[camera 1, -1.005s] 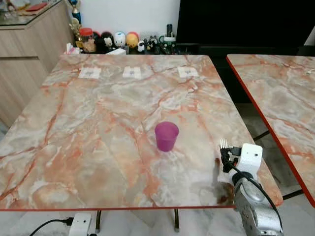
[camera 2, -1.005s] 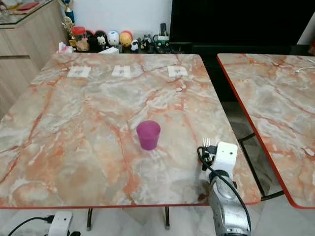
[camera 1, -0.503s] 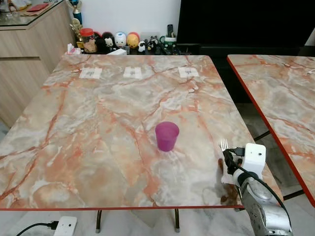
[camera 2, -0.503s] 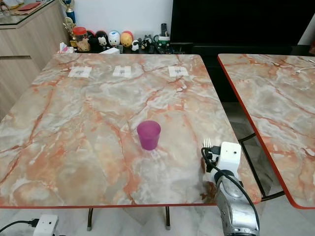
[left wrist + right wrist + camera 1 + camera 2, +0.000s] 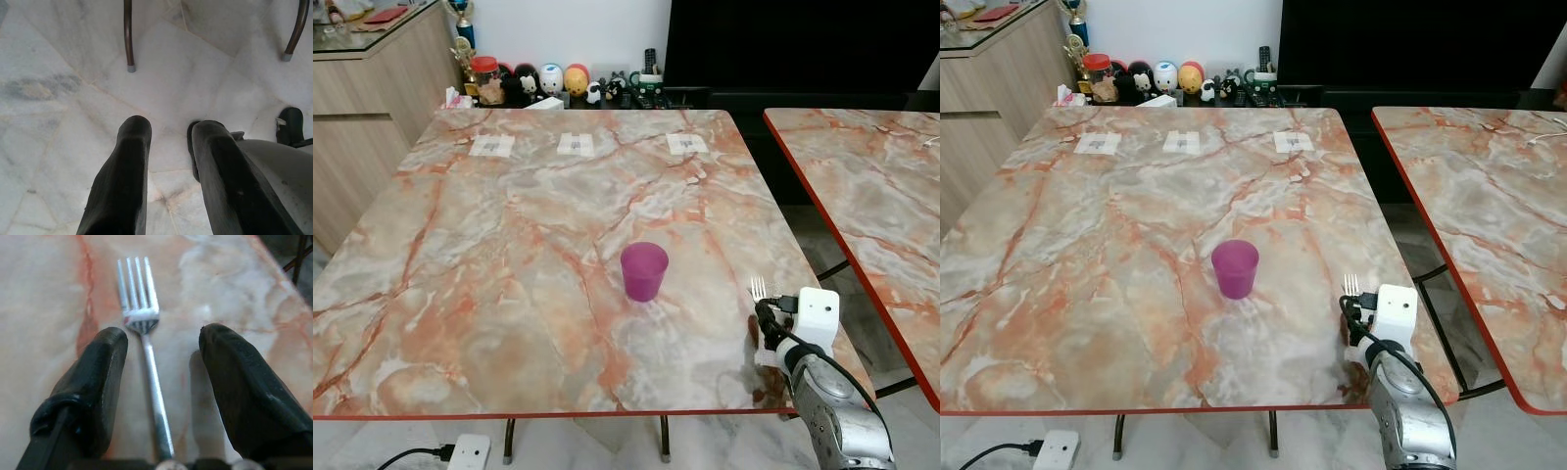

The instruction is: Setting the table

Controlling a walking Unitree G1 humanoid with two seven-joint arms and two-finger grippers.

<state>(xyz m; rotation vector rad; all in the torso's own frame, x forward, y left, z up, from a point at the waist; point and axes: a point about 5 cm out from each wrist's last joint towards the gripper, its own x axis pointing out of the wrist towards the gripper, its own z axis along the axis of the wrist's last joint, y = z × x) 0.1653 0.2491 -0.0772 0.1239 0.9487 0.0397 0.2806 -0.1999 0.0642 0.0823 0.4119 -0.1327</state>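
Right wrist view showed the right gripper spread wide, the fork lying free on the table between its fingers, tines pointing away. The fork lay near the front right corner, right of the cup. The fork seemed not yet picked up; next, the right gripper likely needed to close on the handle. The left gripper hung over the floor, fingers apart.

The thin silver metal fork has its handle end cut off at the picture's edge, between the black fingers.
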